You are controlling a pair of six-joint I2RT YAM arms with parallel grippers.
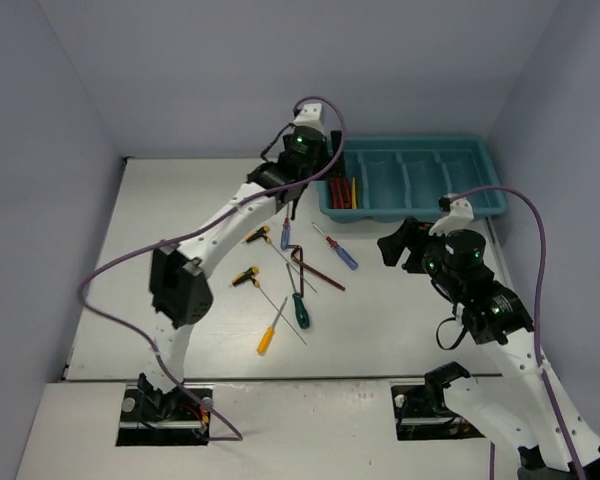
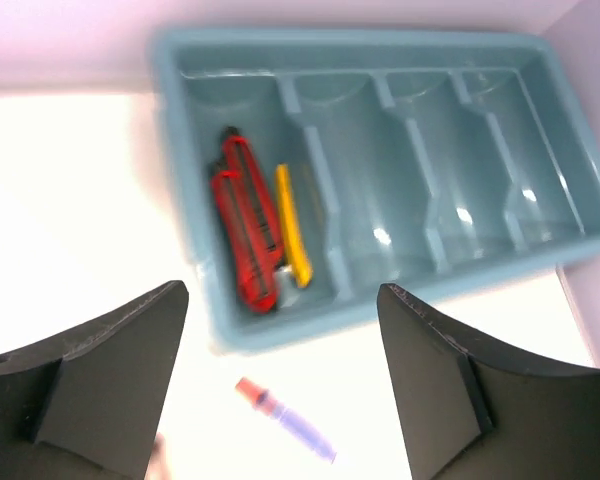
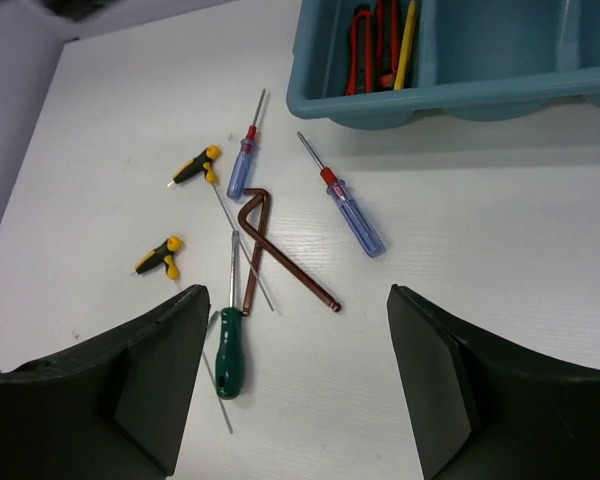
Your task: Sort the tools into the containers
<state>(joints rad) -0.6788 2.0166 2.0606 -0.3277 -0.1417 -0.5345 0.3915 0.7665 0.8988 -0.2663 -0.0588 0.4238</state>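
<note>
Your left gripper (image 2: 282, 292) hangs over the left end of the teal tray (image 2: 350, 40) with its jaws spread wide and nothing between them or touching them. Your right gripper (image 3: 297, 297) is also spread wide and empty, above the table (image 3: 500, 260) and well apart from the tools below it.

The red pliers (image 2: 245, 235) and a yellow-handled tool (image 2: 292, 225) lie in the tray's leftmost compartment. On the table you have two blue screwdrivers (image 3: 355, 215) (image 3: 240, 170), a green screwdriver (image 3: 230, 352), two brown hex keys (image 3: 265, 245) and two yellow-black T-handles (image 3: 197, 165) (image 3: 160, 257). An orange-handled screwdriver (image 1: 268, 338) shows only from above.

From above, the left arm covers its own jaws and part of the tray's left end. The left wrist view is blurred, so the tool below the tray is only a red and blue smear. The right wrist view cuts off the far part of the tray.
</note>
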